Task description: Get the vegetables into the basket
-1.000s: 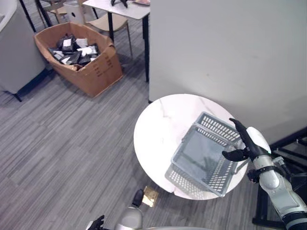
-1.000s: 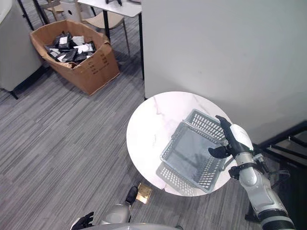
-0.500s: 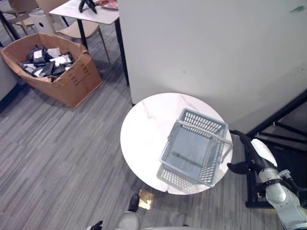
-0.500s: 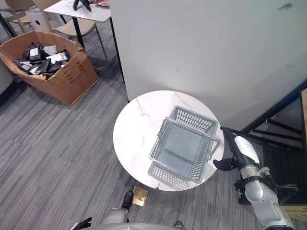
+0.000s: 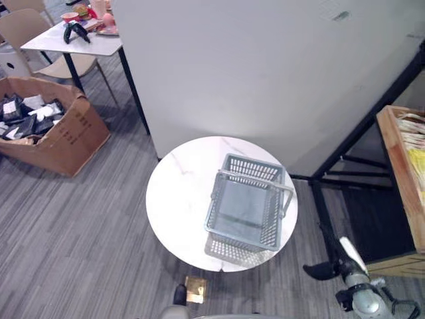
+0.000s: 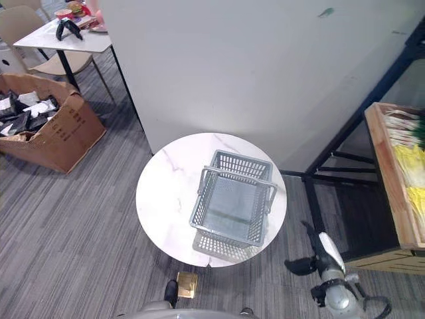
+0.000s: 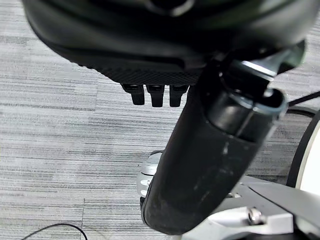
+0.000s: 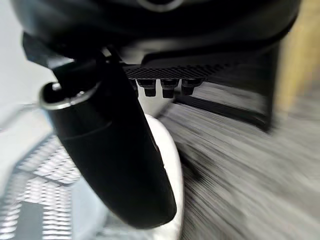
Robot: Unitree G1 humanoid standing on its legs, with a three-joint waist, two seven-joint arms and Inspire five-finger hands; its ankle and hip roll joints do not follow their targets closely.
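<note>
No legible text, label, number or sign appears on any surface in these views of the room

Open floor right of table [image 5: 174, 199]; basket [image 5: 244, 209] open-topped, handle [image 5: 255, 178] crossing; black frame [image 5: 345, 143] and crate [image 5: 398, 173] beyond.

Both eye views look steeply down from overhead, side by side, sharing the round white marble table [image 5: 179, 199] and grey plastic mesh basket [image 6: 232, 203], while each wrist view peers from very close along its own dark hand toward the grey striped floor [image 7: 50, 100].
</note>
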